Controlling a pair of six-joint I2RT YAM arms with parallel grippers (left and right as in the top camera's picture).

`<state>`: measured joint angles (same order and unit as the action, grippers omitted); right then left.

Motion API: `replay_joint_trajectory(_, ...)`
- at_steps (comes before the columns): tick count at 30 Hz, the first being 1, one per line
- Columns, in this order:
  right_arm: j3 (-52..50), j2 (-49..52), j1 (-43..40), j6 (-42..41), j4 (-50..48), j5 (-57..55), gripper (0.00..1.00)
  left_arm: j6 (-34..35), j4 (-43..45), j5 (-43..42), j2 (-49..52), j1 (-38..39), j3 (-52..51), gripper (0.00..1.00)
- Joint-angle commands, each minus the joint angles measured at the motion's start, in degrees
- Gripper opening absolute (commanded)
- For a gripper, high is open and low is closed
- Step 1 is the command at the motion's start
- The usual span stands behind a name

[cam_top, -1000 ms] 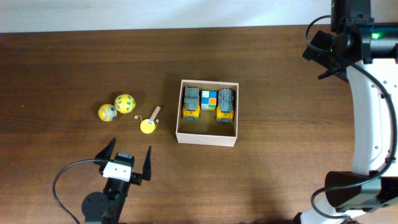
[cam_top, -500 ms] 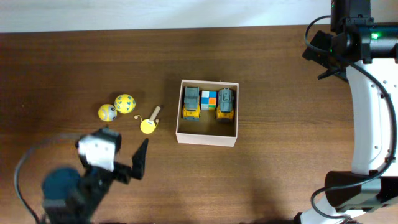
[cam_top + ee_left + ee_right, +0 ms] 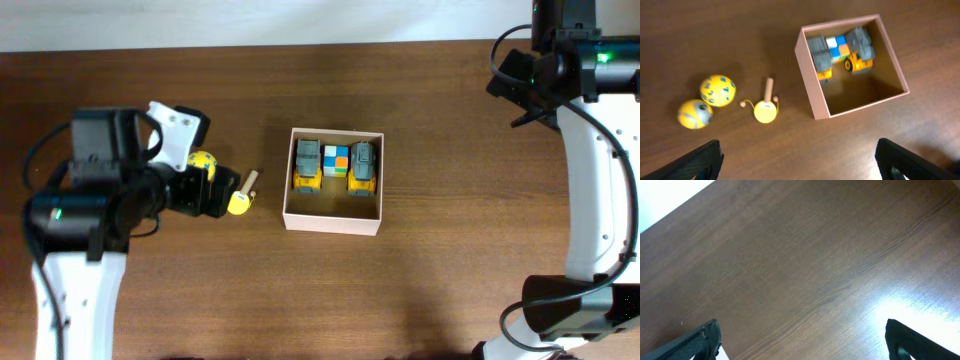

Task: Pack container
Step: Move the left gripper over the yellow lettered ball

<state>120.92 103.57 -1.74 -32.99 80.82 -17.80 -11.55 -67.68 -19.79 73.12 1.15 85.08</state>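
The container (image 3: 331,222), a shallow square box with white walls and a tan inside, sits mid-table. It holds two yellow-grey trucks (image 3: 308,165) (image 3: 363,167) with a colourful cube (image 3: 335,160) between them. Left of it lie a yellow round toy with a wooden stick (image 3: 240,200) and a yellow ball (image 3: 203,160), which my left arm partly hides. The left wrist view shows the container (image 3: 812,92), the stick toy (image 3: 766,107), the yellow ball (image 3: 717,90) and a yellow-grey ball (image 3: 694,113). My left gripper (image 3: 797,150) hangs open above the wood, holding nothing. My right gripper (image 3: 801,325) is open over bare table.
The dark wooden table (image 3: 450,290) runs to a white strip along its far edge. My right arm (image 3: 590,150) stands at the far right, well away from the container. The front part of the container floor (image 3: 865,92) is bare.
My left arm has swung up from the table's front edge to above the toys left of the container. The right arm and all objects have stayed put.
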Motion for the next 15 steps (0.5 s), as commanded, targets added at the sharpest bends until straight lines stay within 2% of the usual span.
replay_joint_trajectory(1, 0.2, 0.2, -0.2, -0.3, 0.0, -0.9, 0.99, -1.4, -0.3, -1.9, 3.8, -0.2, 1.1, 0.99)
replay_joint_trajectory(4, 0.2, 0.2, -0.2, -0.3, 0.0, -0.9, 0.99, -1.4, 0.7, -0.9, 6.4, -0.2, 1.1, 0.99)
replay_joint_trajectory(11, 0.2, 0.2, -0.2, -0.3, 0.0, -0.9, 0.99, -1.4, 4.9, 12.9, 13.6, -0.2, 1.1, 0.99)
replay_joint_trajectory(15, 0.2, 0.2, -0.2, -0.3, 0.0, -0.9, 0.99, -1.7, 10.3, 15.2, 18.7, -0.2, 1.1, 0.99)
